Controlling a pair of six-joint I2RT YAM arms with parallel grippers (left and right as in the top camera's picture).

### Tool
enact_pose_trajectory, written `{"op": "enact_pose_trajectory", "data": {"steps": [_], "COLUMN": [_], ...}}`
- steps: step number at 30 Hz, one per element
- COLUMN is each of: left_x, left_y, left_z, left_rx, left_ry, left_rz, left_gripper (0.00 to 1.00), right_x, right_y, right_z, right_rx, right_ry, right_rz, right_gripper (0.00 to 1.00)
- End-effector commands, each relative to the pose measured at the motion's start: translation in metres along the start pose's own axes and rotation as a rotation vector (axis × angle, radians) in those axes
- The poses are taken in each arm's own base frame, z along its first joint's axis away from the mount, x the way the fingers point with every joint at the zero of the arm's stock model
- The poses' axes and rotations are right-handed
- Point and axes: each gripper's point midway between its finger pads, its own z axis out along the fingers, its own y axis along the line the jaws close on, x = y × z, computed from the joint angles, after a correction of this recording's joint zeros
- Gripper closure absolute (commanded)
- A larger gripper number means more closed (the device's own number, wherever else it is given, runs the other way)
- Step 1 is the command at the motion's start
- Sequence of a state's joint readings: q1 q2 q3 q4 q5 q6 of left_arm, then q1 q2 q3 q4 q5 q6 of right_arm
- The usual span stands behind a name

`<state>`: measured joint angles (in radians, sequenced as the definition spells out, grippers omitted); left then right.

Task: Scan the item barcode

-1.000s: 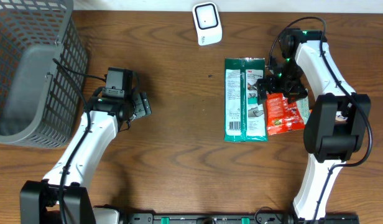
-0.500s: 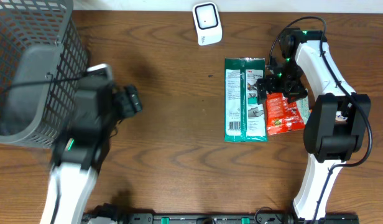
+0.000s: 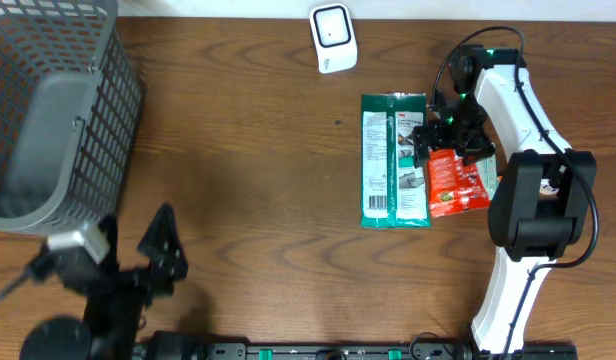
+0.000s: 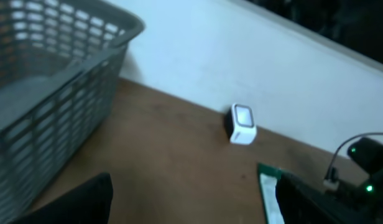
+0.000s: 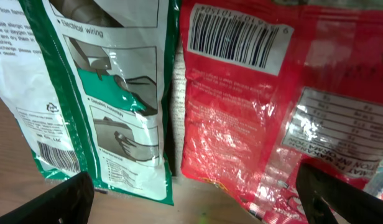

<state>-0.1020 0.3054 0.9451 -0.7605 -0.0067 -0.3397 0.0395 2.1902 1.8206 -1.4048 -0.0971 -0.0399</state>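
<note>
Barcode [image 5: 235, 38] face-up on red packet [image 3: 456, 182] at 3 o'clock, beside green packet [image 3: 393, 160], ready for white scanner [image 3: 332, 37] at 12. Right gripper [image 3: 443, 145] above it, jaws wide apart, empty; left gripper [image 3: 166, 250] at 7, apart too

Wooden table [image 3: 268, 180]: basket [image 3: 110, 90], scanner [image 3: 333, 38], packets [image 3: 393, 160]

A grey plastic basket [image 3: 113, 90] with walls full of little holes sits at the far left corner of the brown wooden table [image 3: 268, 200]. Its walls lean outward toward the top, and its floor is smooth and grey. The table has dark wood lines running across it. A plain white wall [image 4: 241, 62] stands right behind the table and the basket.
</note>
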Motion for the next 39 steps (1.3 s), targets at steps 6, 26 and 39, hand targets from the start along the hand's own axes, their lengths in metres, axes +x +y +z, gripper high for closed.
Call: {"op": "enact_pose_trajectory", "data": {"steps": [6, 26, 39], "left_x": [0.037, -0.007, 0.067], "left_y": [0.031, -0.008, 0.023], "left_z": [-0.012, 0.028, 0.081], "left_rx": [-0.066, 0.276, 0.22], "left_ry": [-0.057, -0.607, -0.474], "left_rz": [0.002, 0.0, 0.001], "left_gripper": [0.16, 0.16, 0.16], "right_x": [-0.002, -0.002, -0.002], "right_y": [-0.001, -0.001, -0.001], "right_z": [-0.017, -0.017, -0.017], "right_rx": [0.003, 0.003, 0.003], "right_ry": [-0.051, -0.052, -0.051], "right_rz": [0.002, 0.002, 0.002], "right_gripper": [0.01, 0.01, 0.01]}}
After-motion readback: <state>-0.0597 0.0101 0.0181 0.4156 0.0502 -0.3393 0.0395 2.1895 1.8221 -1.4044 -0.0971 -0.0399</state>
